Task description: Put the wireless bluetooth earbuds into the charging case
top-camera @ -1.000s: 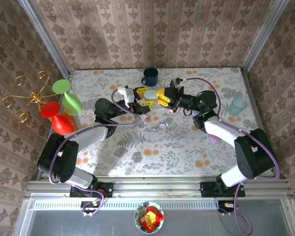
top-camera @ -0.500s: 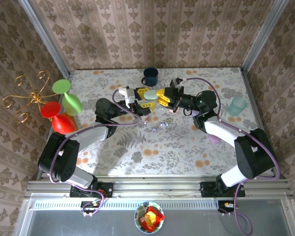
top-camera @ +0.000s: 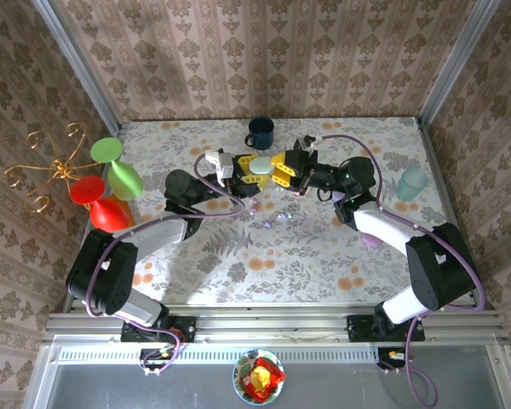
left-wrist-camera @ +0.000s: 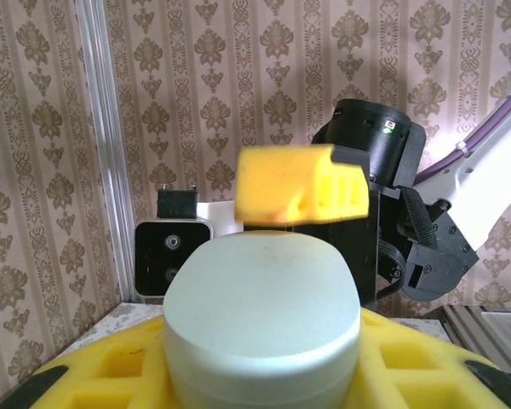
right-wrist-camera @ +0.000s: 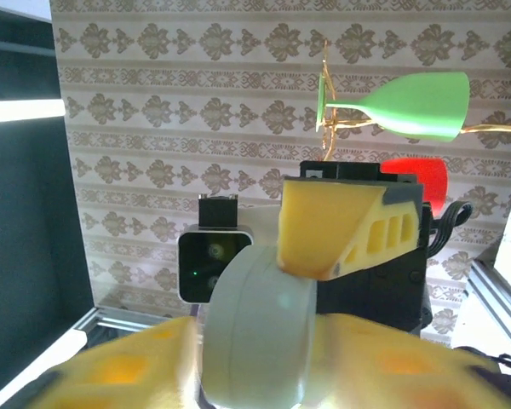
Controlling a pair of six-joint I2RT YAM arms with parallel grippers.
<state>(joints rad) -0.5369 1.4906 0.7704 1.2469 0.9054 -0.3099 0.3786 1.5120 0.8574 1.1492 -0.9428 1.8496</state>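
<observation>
Charging case (top-camera: 258, 162), pale green: aloft over the worktop (top-camera: 324, 256), clamped in the left gripper (top-camera: 247, 168). Right gripper (top-camera: 281, 168): fingers (left-wrist-camera: 302, 194) astride the same case, grip cannot be told. Earbuds (top-camera: 272, 220): loose on the worktop below.

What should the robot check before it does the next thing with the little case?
1. left gripper holds case: ok, clamped on both sides.
2. right gripper grips case: cannot tell, the right wrist view is blurred.
3. lid open: not ok, looks closed.
4. earbuds in case: not ok, they lie on the table.
5. mug out of the way: ok, stands apart behind the grippers.
</observation>
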